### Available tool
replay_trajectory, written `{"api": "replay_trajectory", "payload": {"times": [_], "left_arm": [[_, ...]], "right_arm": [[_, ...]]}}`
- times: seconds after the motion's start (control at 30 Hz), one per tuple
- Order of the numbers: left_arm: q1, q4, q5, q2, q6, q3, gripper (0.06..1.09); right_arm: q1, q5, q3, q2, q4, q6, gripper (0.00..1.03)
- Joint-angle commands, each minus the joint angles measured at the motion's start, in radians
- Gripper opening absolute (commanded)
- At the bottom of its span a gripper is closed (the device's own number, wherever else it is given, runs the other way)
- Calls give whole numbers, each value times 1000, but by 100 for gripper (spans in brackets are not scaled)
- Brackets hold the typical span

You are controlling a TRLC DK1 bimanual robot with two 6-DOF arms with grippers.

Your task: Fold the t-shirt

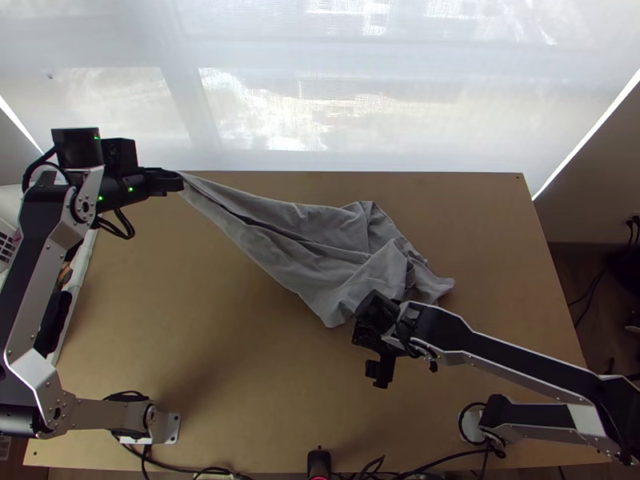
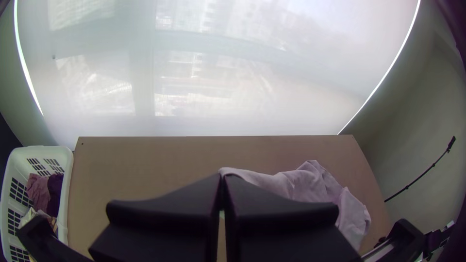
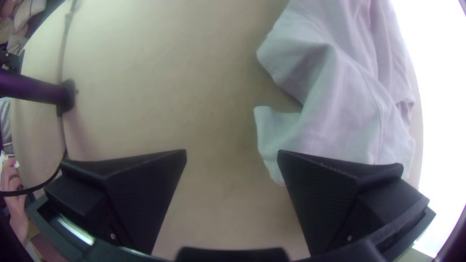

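passable over the wooden table (image 1: 200,320) between the left arm (image 1: 34,280) and the right gripper (image 1: 382,370), nearer than the t-shirt (image 1: 320,232); passable too at the far right corner, beyond the t-shirt. barred across the middle by the t-shirt, stretched slantwise from the left gripper (image 1: 174,182) to a bunched end. blocked at the near right by the right arm (image 1: 520,360), and hemmed in at the left by a white basket (image 2: 68,165). cluttered along the near edge with cables (image 1: 436,462).
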Motion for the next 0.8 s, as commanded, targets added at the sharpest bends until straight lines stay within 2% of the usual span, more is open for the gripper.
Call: {"api": "replay_trajectory", "payload": {"times": [0.0,0.27,0.3,0.33,0.47,0.63,0.77], "left_arm": [[-4,-8,0,-5,0,-6,9],[-5,-28,0,-17,1,-6,9],[-5,-31,0,-20,3,-6,9],[-4,-31,0,-22,3,-7,9],[1,-43,0,-28,4,-7,9],[6,-47,0,-47,6,-21,9],[9,-50,0,-63,6,-33,9]], "right_arm": [[-51,70,-103,10,145,-56,87],[-78,203,-192,12,354,-127,87],[-78,215,-190,12,372,-129,84],[-78,229,-187,10,394,-129,72],[-81,232,-163,1,460,-136,4],[-124,240,-106,-28,453,-116,3],[-166,240,-37,-53,364,-92,3]]}}
